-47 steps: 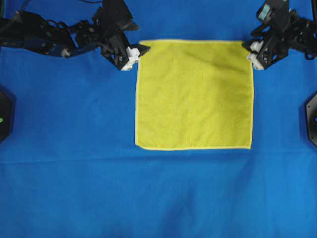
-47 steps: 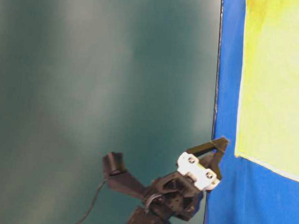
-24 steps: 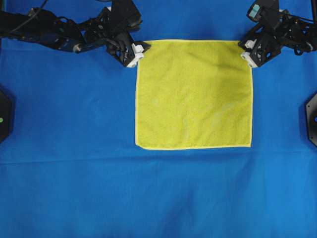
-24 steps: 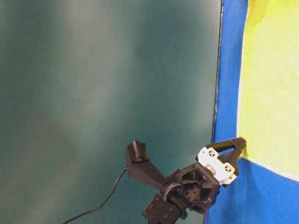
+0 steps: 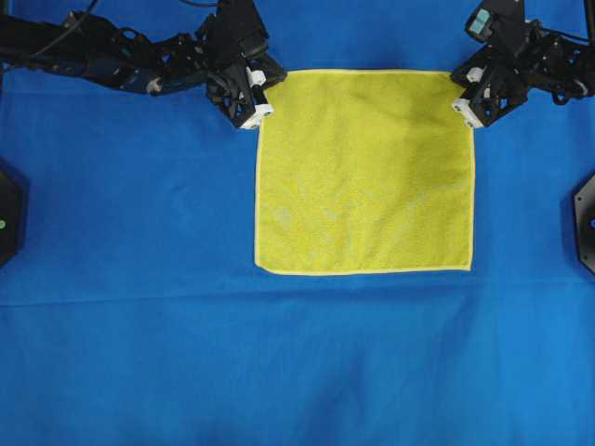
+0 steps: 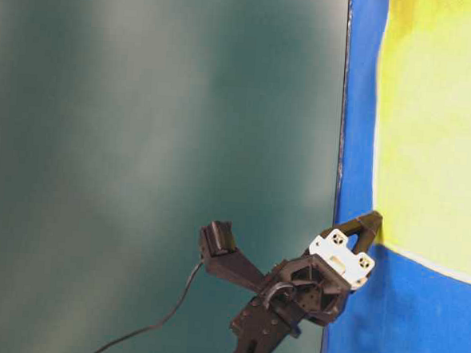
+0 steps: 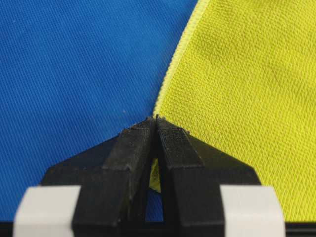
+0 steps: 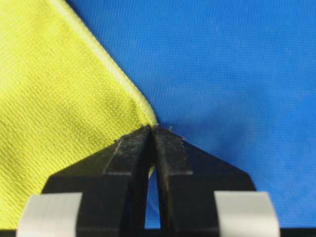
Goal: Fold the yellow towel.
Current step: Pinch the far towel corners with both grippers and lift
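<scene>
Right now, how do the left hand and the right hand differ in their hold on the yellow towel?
The left hand pinches the yellow towel at its top-left corner in the overhead view; the right hand pinches the top-right corner. The left arm lies nearly level across the picture, the right arm shorter and angled. Both are shut on cloth.

Blue cloth (image 5: 139, 325) bare around yellow towel (image 5: 363, 177); black mounts (image 5: 586, 223) at side edges.

bright yellow towel (image 5: 364, 172), square, spread flat and unfolded, pale stitched hem, slightly rumpled along the far edge
</scene>
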You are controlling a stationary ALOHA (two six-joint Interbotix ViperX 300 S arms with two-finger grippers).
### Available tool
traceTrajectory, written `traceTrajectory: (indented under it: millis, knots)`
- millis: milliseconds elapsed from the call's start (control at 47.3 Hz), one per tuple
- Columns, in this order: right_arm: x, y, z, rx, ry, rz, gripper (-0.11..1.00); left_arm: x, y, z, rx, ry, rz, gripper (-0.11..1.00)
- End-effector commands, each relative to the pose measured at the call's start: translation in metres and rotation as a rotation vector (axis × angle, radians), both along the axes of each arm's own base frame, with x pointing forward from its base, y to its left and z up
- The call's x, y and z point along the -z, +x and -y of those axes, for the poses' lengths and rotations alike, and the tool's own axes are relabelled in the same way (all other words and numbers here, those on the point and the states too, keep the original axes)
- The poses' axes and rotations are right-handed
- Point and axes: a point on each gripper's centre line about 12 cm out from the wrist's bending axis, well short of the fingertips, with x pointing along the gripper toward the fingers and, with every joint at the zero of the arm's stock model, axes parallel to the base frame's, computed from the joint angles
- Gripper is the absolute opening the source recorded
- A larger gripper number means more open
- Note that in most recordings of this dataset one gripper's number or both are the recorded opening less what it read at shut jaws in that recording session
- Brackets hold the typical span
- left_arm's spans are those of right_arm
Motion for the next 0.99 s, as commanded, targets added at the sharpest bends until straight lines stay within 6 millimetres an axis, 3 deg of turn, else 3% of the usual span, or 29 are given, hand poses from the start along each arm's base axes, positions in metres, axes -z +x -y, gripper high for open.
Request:
traceTrajectory:
  millis: [0,212,550,783,973]
  knots:
    - [-0.014,0.001,0.001,0.008,-0.026,0.034,0.03,-0.034,0.005,-0.004,0.001,0.036,0.057,0.01]
    - [-0.038,-0.004,-0.002,0.014,-0.055,0.063,0.03,-0.079,0.003,-0.003,0.028,0.111,0.110,0.01]
    - [-0.048,-0.010,-0.013,0.003,-0.067,0.076,0.03,-0.078,0.004,0.011,0.057,0.102,0.102,0.01]
    - [-0.060,-0.007,-0.050,-0.064,-0.008,0.081,0.03,-0.071,0.002,0.046,0.123,0.066,0.069,0.01]
    - [-0.058,-0.010,-0.097,-0.134,0.102,0.072,0.03,-0.061,-0.004,0.096,0.232,0.024,0.007,0.01]
